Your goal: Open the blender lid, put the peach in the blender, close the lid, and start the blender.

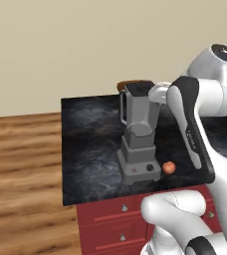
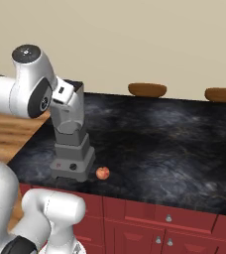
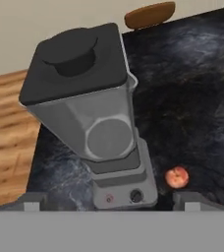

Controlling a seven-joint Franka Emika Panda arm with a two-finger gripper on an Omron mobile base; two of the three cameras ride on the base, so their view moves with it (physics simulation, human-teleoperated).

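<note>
Nearby, blender with unreadable red mark, lid on; gripper wide apart, empty.

Dark marbled counter over red drawers, blender standing on it, peach just beside

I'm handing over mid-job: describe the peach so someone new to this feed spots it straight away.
Find the dark marbled counter over the red drawers, then the tall grey blender near its left end. The peach lies on the counter just right of the blender's base, near the front edge. It is the only small round orange-red thing there, unlike the brown stool tops beyond.
</note>
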